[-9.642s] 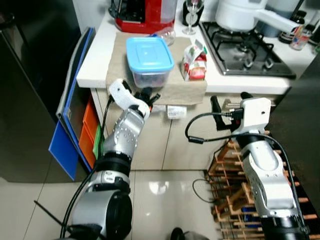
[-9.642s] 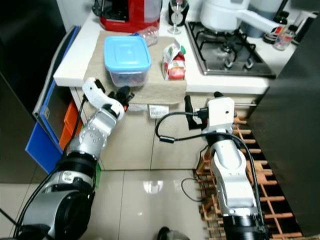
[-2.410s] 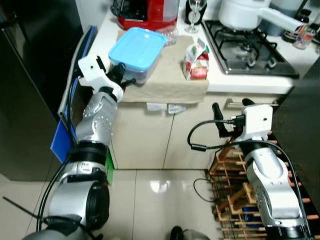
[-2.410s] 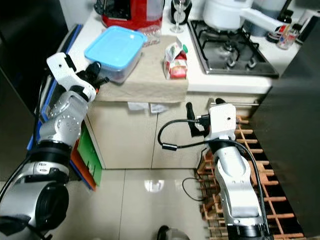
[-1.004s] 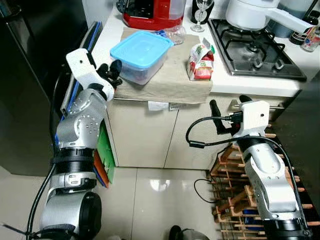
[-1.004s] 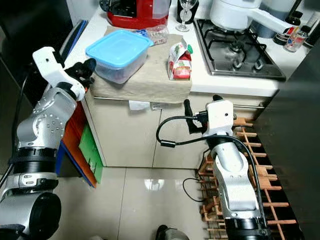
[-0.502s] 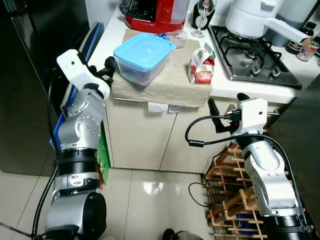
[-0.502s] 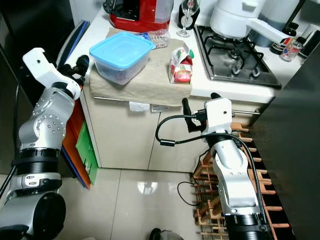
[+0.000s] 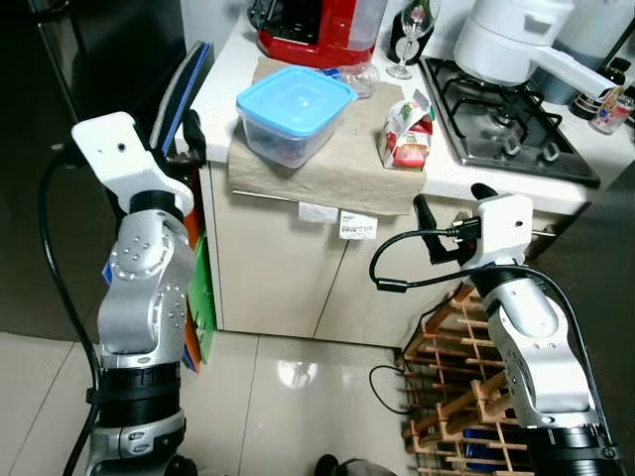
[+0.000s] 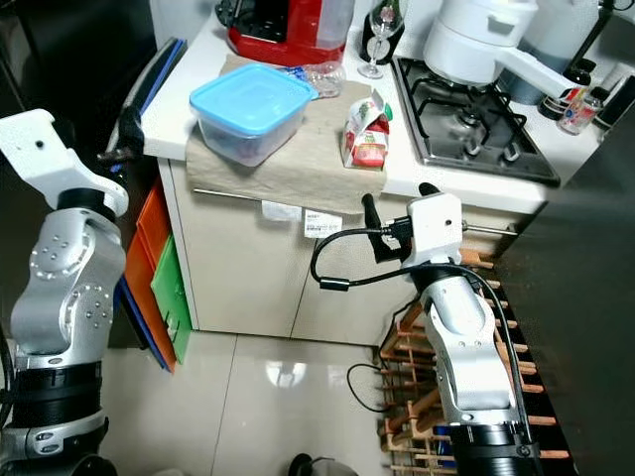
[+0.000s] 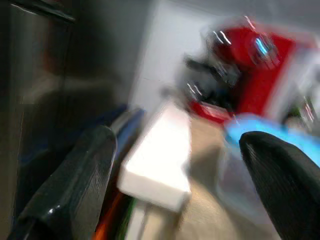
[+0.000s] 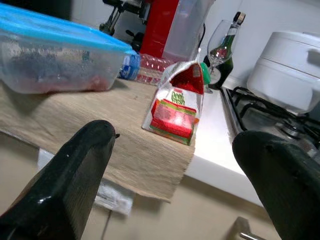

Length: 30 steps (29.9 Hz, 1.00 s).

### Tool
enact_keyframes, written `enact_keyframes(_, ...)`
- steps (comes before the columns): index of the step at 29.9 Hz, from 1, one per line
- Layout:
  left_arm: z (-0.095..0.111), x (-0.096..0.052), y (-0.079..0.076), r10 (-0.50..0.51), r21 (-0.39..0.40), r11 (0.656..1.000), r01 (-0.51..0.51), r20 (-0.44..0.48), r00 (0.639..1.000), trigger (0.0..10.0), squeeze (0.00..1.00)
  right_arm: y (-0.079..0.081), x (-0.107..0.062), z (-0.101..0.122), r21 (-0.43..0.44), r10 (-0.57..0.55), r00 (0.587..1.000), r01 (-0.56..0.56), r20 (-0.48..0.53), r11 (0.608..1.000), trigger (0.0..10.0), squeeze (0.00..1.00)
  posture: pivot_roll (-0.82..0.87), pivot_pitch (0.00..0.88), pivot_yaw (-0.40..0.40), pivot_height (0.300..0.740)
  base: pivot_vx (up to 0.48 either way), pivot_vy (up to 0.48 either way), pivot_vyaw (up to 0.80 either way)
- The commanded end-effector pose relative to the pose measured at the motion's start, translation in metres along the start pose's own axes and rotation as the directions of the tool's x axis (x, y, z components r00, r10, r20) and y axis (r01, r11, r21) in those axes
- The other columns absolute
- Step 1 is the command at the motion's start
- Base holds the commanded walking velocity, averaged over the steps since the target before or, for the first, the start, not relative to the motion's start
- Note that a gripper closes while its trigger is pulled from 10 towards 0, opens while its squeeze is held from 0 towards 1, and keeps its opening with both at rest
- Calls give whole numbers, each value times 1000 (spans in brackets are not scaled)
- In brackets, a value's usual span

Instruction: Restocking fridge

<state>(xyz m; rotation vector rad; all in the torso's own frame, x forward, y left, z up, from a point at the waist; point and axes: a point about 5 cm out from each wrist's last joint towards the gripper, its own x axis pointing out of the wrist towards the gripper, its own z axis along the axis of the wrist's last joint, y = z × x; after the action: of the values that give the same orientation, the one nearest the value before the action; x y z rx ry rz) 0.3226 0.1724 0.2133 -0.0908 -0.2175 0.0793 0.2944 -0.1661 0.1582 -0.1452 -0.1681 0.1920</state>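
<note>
Even, bright indoor light fills both eye views, with a pale glare patch on the glossy floor tiles (image 9: pixel 298 372). The left wrist view is heavily motion-blurred and dim beside the left gripper (image 11: pixel 177 165); the right wrist view is sharp.

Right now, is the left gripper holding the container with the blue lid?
No, the container with the blue lid rests on the cloth, and the open left gripper is beside the counter, apart from it.

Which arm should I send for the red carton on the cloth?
Right, likely. The right gripper is open, facing the red carton squarely. The left gripper sits past the counter's left end, beyond the blue-lidded container.
</note>
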Motion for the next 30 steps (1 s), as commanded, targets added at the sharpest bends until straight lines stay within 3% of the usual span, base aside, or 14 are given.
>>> enact_keyframes(1, -17, -3, -10, -70, 40, 996, 74, -87, 994, 10000, 1000, -10, 2, 6, 22, -46, 998, 45, 34, 999, 10000, 192, -58, 34, -138, 740, 0, 0, 0)
enact_keyframes(4, -20, -12, -11, -164, 182, 967, 180, -98, 981, 10000, 1000, -14, 5, 9, 62, -82, 995, 79, 48, 995, 10000, 192, -52, 34, -119, 740, 0, 0, 0)
enact_keyframes(5, -20, -12, -11, -164, 182, 967, 180, -98, 981, 10000, 1000, -14, 5, 9, 62, -82, 995, 79, 48, 995, 10000, 192, -52, 34, -119, 740, 0, 0, 0)
enact_keyframes(6, -16, -16, -5, -176, 179, 965, 193, -107, 979, 10000, 0, -15, 5, 7, 85, -110, 993, 106, 44, 991, 10000, 196, -38, 36, -93, 740, 0, 0, 0)
enact_keyframes(12, -8, -12, 2, -127, 80, 988, 135, -95, 987, 10000, 0, -7, 3, 5, 109, -130, 990, 124, 51, 986, 10000, 192, -30, 34, -56, 740, 0, 236, 0)
enact_keyframes(15, -11, -7, -8, -141, 58, 987, 148, -99, 985, 10000, 0, -4, 5, 5, 114, -126, 990, 119, 60, 986, 10000, 192, -22, 23, -52, 740, 0, 471, 0)
enact_keyframes(21, -12, -2, -15, -149, 88, 983, 159, -111, 983, 10000, 0, -2, 10, 6, 119, -120, 990, 111, 68, 987, 10000, 188, -2, 18, -56, 740, 0, 476, 0)
enact_keyframes(23, -12, 2, -21, -173, 68, 981, 182, -120, 978, 10000, 0, 2, 15, 7, 124, -113, 991, 104, 75, 987, 10000, 192, 4, 18, -55, 740, 0, 0, 0)
enact_keyframes(30, -15, 1, -20, -168, 49, 983, 175, -129, 977, 10000, 0, 3, 16, 4, 115, -110, 992, 102, 67, 988, 10000, 196, 0, 23, -51, 740, 0, 0, -301)
